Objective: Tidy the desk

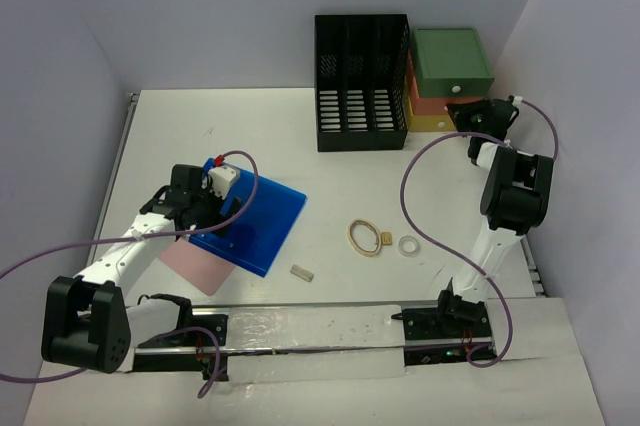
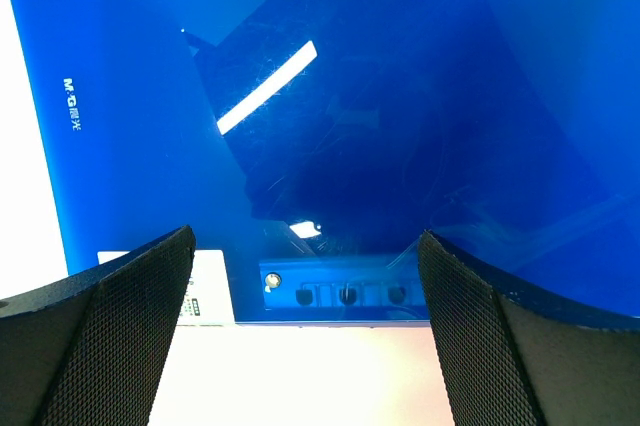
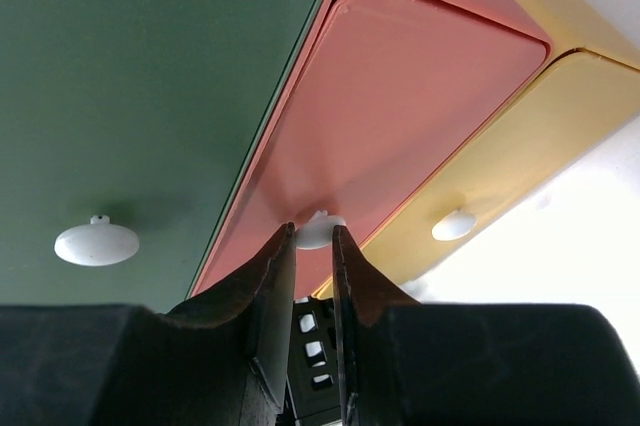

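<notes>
Surface, white and wide, lies under both our arms and carries everything. At its left, our left tool hangs over a blue folder, fingers spread wide and holding nothing. A pink sheet peeks from beneath the folder. Midway lie a beige block and a rubber band. Far right, beside a black rack, our right tool stands with fingers narrow at the white knob of the orange drawer. We cannot tell whether they clamp it.

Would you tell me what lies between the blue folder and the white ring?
Top view: a tan loop and a small tan square lie between folder and ring on the desk.
</notes>
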Controlling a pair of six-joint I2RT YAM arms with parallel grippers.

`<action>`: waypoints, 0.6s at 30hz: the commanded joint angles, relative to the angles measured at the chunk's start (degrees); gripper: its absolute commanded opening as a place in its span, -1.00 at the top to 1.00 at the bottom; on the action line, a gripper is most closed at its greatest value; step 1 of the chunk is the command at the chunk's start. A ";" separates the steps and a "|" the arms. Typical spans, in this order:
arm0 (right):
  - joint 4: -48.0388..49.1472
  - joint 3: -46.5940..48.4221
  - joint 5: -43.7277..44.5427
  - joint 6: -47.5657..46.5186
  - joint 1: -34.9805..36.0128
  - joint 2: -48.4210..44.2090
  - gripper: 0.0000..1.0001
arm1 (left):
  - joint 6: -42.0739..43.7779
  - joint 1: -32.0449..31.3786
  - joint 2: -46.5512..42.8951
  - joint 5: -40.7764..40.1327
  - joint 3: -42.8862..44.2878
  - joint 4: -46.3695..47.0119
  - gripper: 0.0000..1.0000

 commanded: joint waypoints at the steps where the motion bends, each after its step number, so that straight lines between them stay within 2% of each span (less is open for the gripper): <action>1: 3.59 -1.71 2.08 -1.91 -0.63 -1.31 0.96 | -0.46 -0.15 0.12 0.06 0.98 1.46 -0.99; 7: 3.26 -7.42 2.20 -2.90 -0.63 -5.66 1.00 | -0.46 -0.15 -0.28 0.06 1.05 1.37 -0.98; 15: 2.91 -21.22 5.28 -5.21 -0.72 -18.32 1.00 | -0.46 -0.15 -2.11 0.31 0.89 1.45 -0.99; 16: 2.91 -21.57 5.28 -6.32 -0.80 -18.65 0.97 | -0.46 -0.15 -2.29 0.40 0.89 1.38 -0.99; 18: 2.91 -19.42 2.61 -7.64 -0.90 -17.41 0.76 | -0.46 -0.15 -2.49 0.67 0.89 1.37 -0.98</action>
